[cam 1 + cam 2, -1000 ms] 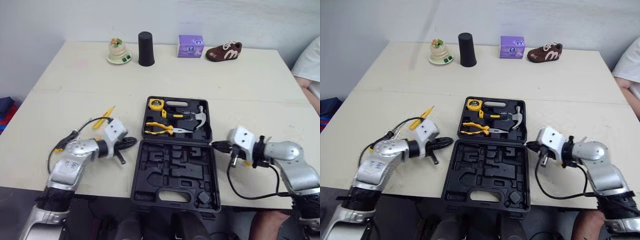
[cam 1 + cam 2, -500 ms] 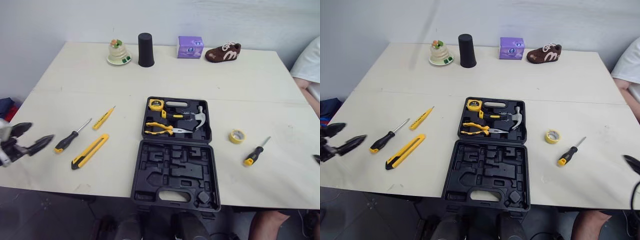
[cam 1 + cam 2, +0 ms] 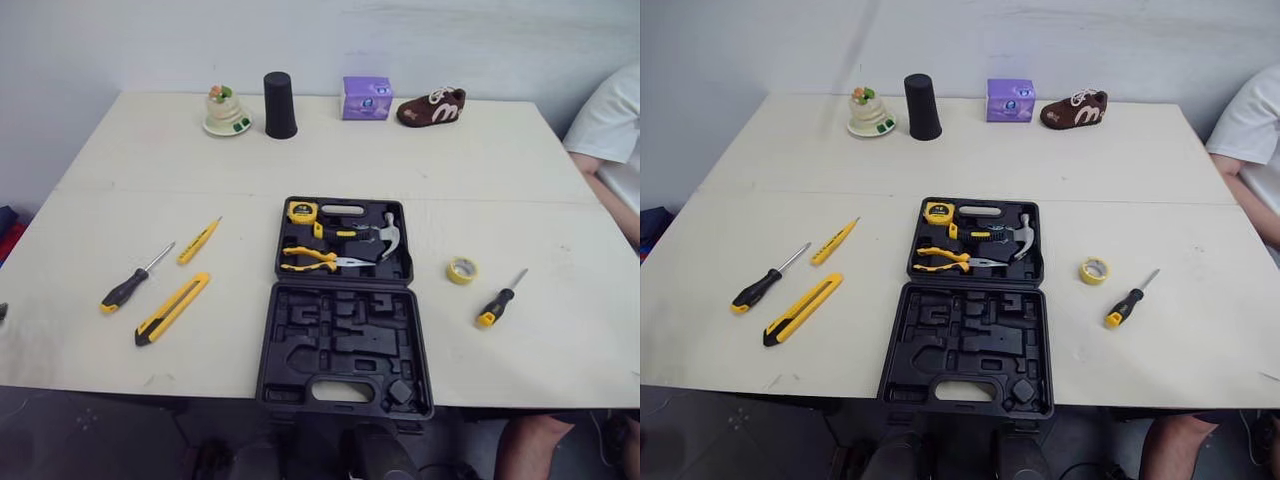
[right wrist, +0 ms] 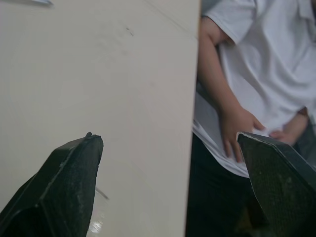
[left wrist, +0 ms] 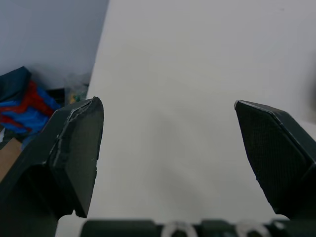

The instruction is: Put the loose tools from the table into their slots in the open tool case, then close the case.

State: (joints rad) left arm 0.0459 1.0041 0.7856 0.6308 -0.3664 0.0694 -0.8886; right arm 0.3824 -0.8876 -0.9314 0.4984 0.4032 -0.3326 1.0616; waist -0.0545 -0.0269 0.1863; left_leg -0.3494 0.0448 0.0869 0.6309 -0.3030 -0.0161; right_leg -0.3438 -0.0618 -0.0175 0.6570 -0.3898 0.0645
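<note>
The left jaws stand wide open over a bare stretch of the worktop (image 3: 480,170) at one of its edges, holding nothing. The right jaws are spread just as wide and empty, above the worktop's edge where a person (image 4: 256,64) in a white shirt sits.

The tool case (image 3: 345,345) lies open at the middle of the near edge. The moulded slots of its near half are all vacant. Its far half holds a yellow tape measure (image 3: 302,211), yellow-handled pliers (image 3: 310,260) and a hammer (image 3: 385,235).

Toward the left edge, well apart from the case, lie a yellow utility knife (image 3: 172,308), just beyond it a black-handled screwdriver (image 3: 128,289), and farther in a slim yellow screwdriver (image 3: 199,241). Toward the right edge lie a black-and-yellow screwdriver (image 3: 497,300) and, near it on the case's side, a roll of yellow tape (image 3: 461,270).

Along the far edge stand a small ornament on a dish (image 3: 222,110), a black cup (image 3: 279,104), a purple box (image 3: 361,98) and a brown shoe (image 3: 431,107).
</note>
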